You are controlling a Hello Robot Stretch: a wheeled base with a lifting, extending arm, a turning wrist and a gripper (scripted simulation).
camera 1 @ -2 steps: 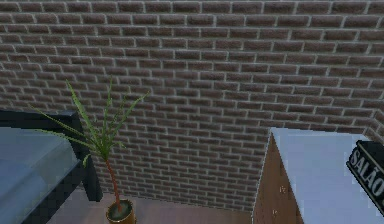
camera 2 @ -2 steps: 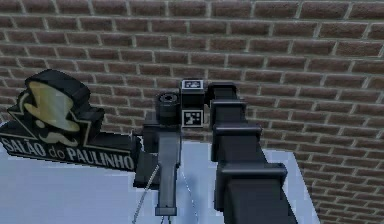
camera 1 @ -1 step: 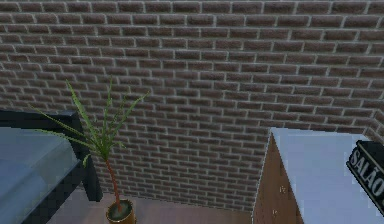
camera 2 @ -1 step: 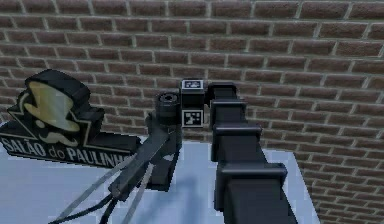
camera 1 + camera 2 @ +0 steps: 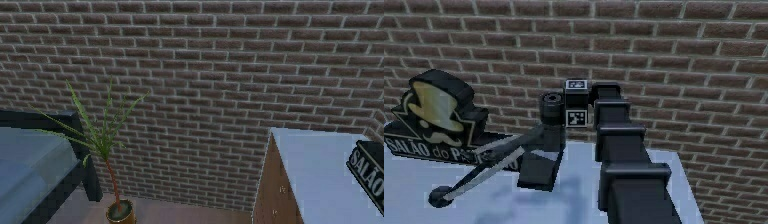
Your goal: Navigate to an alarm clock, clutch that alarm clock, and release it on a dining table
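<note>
Filling the background of both views is a red-brown brick wall (image 5: 200, 80). Against it, at the forward view's left, stands a bed (image 5: 30, 165) with a dark frame and a grey-blue mattress. At the right is a wooden dresser (image 5: 275, 195) with a pale tabletop (image 5: 414, 190). The dark arm (image 5: 629, 170) reaches out over that tabletop. A thin-leaved plant (image 5: 100, 130) in a small pot stands on the floor between bed and dresser.

At the arm side view's left a black sign (image 5: 439, 115) stands upright on the tabletop by the wall. It has an arched top, a cream figure on its face and pale lettering along its base. Whether it is the clock I cannot tell.

The end effector (image 5: 464, 178) is just beside it, thin fingers (image 5: 504, 155) slanting down-left before the sign. How they are set, and whether they hold anything, I cannot tell. Two white squares (image 5: 577, 100) with black marks sit at the arm's far end.
</note>
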